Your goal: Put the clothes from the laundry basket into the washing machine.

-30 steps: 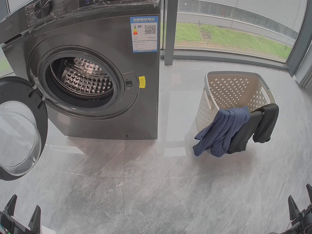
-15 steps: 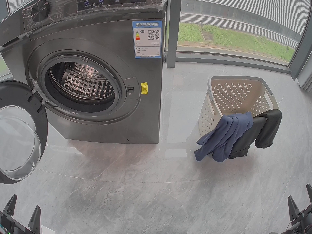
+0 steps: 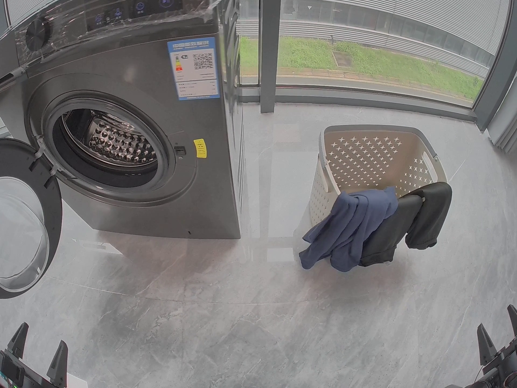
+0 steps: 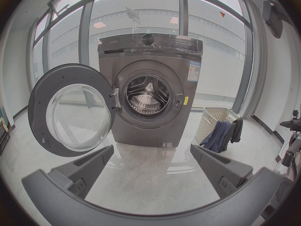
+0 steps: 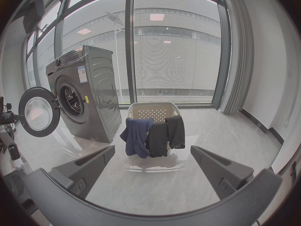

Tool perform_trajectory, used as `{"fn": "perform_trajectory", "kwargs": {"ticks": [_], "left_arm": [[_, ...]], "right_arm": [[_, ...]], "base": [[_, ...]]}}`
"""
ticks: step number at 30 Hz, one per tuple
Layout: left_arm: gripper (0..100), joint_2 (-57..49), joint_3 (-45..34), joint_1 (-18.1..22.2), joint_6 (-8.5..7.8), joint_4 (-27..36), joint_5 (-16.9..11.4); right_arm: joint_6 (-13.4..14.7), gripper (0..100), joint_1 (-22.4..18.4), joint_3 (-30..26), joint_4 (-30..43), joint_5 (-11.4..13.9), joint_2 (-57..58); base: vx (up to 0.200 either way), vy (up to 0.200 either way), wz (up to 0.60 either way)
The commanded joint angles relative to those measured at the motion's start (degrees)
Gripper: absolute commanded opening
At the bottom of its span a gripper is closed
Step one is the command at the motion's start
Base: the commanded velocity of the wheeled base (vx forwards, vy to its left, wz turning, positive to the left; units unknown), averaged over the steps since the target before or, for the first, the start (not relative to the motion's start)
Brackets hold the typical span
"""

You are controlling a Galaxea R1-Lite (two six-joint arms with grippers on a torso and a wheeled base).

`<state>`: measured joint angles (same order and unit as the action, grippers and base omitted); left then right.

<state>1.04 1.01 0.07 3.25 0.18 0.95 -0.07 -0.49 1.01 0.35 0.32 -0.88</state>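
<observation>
Blue top (image 3: 349,226), a charcoal garment (image 3: 386,234) and a black garment (image 3: 431,214) all hang over the laundry basket (image 3: 377,131) rim, on the side facing the hands. No cloth seen in the drum (image 3: 110,141), so nothing is loaded. I read the step as the approach, before the first pick.

Right hand (image 3: 496,320): released, fingers spread, nothing between them. The basket sits ahead of it, well apart, and I judge it out of reach.

Left hand (image 3: 42,338): also released, holding nothing. Ahead of it, well apart, stands the washing machine (image 3: 210,189), with its door (image 3: 24,222) swung wide open on that hand's outer side.

Next move, my call:
- Close in on the basket.
- Lower the right hand onto the blue top where it bunches over the rim, then clench on a thick fold.
- Take it first: it hangs nearest the machine and partly over the charcoal garment, so lifting it should not drag the others.
- Cloth is limp and will likely trail, so lift high before swinging across to the drum.

In the way:
- Polished floor (image 3: 242,308) stretches from the hands to both targets.
- The machine's corner stands between the basket and the drum opening.
- The open door narrows the approach on the left hand's side.
- The basket looks light and may tip or slide if a sleeve snags the rim.
- A glazed wall (image 3: 377,39) stands beyond the basket, far side from the hands.
</observation>
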Motion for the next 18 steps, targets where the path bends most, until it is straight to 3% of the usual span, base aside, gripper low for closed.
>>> {"fn": "perform_trajectory", "kwargs": {"ticks": [1,18], "left_arm": [[100,-0.51,-0.84,0.01,0.08,-0.01,0.10],[100,-0.51,-0.84,0.01,0.08,-0.01,0.02]], "right_arm": [[-0.01,100,-0.04,-1.01,0.00,0.03,0.88],[-0.01,100,0.05,-1.01,-0.09,0.03,0.88]], "base": [[0.000,-0.200,0.00],[0.000,-0.200,0.00]]}}
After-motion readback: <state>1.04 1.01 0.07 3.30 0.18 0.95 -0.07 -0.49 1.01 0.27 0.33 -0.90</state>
